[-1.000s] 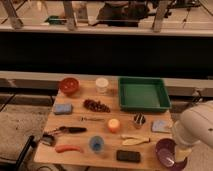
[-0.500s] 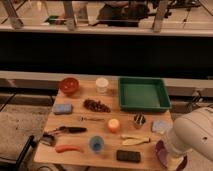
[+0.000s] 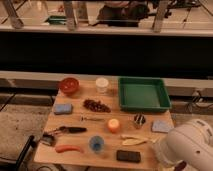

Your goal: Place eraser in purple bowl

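One white arm (image 3: 189, 144) at lower right, gripper hidden behind it, state unclear, eraser (image 3: 128, 156) lying free

A wooden table (image 3: 75, 120) stood on a speckled grey floor (image 3: 20, 125). Behind it ran a pale low ledge (image 3: 30, 80) under a wide dark wall (image 3: 100, 55). Above that, a light rail (image 3: 100, 29) carried slanted posts (image 3: 70, 12). The light was dim and warm.

The flat black eraser (image 3: 128, 156) lies near the desk's (image 3: 112, 150) front edge. To its right, the purple bowl (image 3: 181, 165) is mostly hidden.
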